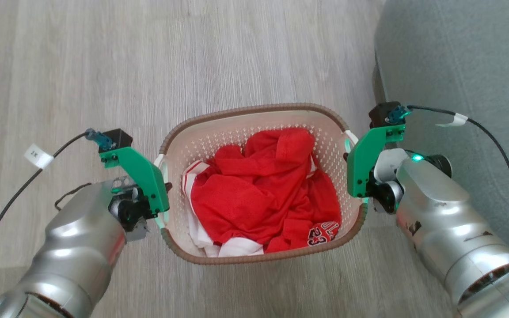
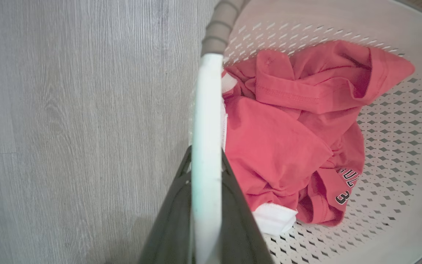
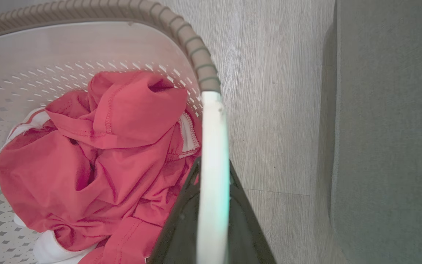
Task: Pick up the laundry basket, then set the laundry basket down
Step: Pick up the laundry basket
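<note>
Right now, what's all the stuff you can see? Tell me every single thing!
laundry basket: one, cream-white with a brown rim, middle, between both grippers
red clothes: a heap, count unclear, red with white trim, inside the basket
floor: one, grey wood-look, all around the basket
fabric furniture: one, grey, on the robot's right
cables: two, black with white tags, one at each wrist
left gripper: one, dark fingers, closed on the basket's white left handle
right gripper: one, dark fingers, closed on the white right handle
</note>
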{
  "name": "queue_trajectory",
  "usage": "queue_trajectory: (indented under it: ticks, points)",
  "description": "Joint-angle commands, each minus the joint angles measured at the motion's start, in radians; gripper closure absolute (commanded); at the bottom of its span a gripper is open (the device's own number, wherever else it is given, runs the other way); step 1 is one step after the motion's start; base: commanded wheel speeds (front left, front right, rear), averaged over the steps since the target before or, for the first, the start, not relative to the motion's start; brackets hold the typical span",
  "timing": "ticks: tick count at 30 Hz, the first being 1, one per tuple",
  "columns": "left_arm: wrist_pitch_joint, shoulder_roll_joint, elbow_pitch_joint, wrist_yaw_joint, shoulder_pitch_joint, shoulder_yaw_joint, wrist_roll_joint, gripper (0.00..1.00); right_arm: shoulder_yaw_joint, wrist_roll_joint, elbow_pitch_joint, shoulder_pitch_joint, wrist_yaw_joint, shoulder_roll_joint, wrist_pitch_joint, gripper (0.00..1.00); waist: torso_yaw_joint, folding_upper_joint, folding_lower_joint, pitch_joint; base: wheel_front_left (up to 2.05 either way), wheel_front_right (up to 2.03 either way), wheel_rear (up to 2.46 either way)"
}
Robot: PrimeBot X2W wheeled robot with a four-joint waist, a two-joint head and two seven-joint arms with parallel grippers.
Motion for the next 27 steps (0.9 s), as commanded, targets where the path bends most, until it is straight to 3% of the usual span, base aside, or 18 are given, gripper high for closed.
queue_trajectory:
  ticks: [1, 17, 27]
  points:
    - [-0.002, 0.073, 0.012, 0.001, -0.024, 0.028, -0.008, 1.0, 0.008, 0.01, 0.001, 0.008, -0.002, -0.016, -0.011, 1.0, 0.003, -0.0001, 0.0001, -0.036, 0.0, 0.0, 0.0]
    - [0.059, 0.066, 0.057, 0.001, 0.05, 0.008, -0.026, 1.0, 0.023, 0.081, 0.032, 0.083, -0.002, -0.014, -0.002, 1.0, 0.003, -0.0001, 0.0001, -0.216, 0.0, 0.0, 0.0]
    - [0.09, 0.06, 0.069, 0.003, 0.081, 0.002, -0.031, 1.0, 0.03, 0.115, 0.045, 0.123, -0.002, -0.013, 0.022, 1.0, 0.003, -0.0001, 0.0001, -0.261, 0.0, 0.0, 0.0]
